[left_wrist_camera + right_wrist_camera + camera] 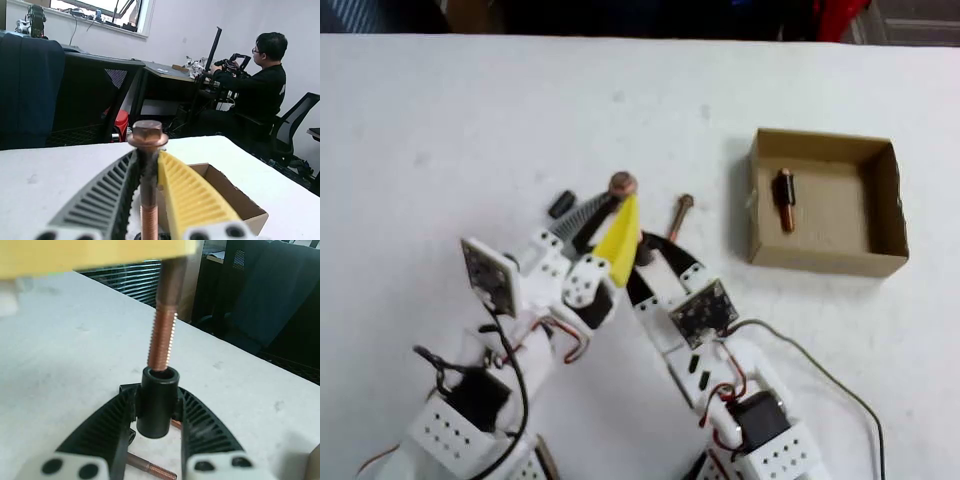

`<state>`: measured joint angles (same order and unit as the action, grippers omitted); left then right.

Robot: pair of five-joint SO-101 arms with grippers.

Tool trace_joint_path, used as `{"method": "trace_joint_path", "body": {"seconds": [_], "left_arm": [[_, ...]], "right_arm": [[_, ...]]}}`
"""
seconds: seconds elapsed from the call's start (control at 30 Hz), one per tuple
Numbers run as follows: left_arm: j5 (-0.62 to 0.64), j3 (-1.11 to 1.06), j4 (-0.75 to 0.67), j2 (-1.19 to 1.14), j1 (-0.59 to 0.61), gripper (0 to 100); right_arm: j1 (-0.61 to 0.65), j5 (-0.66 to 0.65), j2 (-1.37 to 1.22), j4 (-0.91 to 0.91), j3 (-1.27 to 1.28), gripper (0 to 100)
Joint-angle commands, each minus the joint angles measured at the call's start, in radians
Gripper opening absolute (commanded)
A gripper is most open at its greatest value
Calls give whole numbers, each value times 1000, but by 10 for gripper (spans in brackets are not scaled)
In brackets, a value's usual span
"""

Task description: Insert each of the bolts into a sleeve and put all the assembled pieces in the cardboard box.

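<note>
My left gripper point(615, 207), with one grey and one yellow finger point(192, 200), is shut on an upright copper bolt point(148, 200), hex head up. My right gripper point(154, 391) has black fingers and is shut on a black sleeve point(157, 405), held upright right under the bolt. The bolt's threaded tip point(162, 342) sits at the sleeve's mouth. A second bolt point(680, 215) lies on the table beside the grippers. A loose black sleeve point(561, 204) lies to their left. The cardboard box point(875, 205) at the right holds one assembled piece point(785, 199).
Both arms crowd the near middle of the white table point(470, 130), with cables trailing at the near edge. The box stands about a hand's width right of the grippers. Dark chairs and a desk stand in the room beyond the table's far edge.
</note>
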<state>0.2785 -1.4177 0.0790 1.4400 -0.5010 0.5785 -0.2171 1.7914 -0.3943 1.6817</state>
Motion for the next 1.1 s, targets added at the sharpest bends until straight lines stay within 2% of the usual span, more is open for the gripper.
{"method": "trace_joint_path", "body": {"seconds": [0.0, 0.23, 0.53, 0.83, 1.07], "left_arm": [[11, 9, -41, 54, -12, 24], [11, -14, -43, 68, -16, 24], [5, -109, -210, 65, -10, 24], [5, -112, -199, 65, -8, 24], [5, -112, -132, 67, 10, 24]], "right_arm": [[10, 2, 10, 21, 8, 16], [12, 0, 10, 21, 8, 16], [15, -2, 10, 19, 8, 16], [12, -2, 10, 19, 8, 16], [12, -2, 10, 19, 8, 16]]}}
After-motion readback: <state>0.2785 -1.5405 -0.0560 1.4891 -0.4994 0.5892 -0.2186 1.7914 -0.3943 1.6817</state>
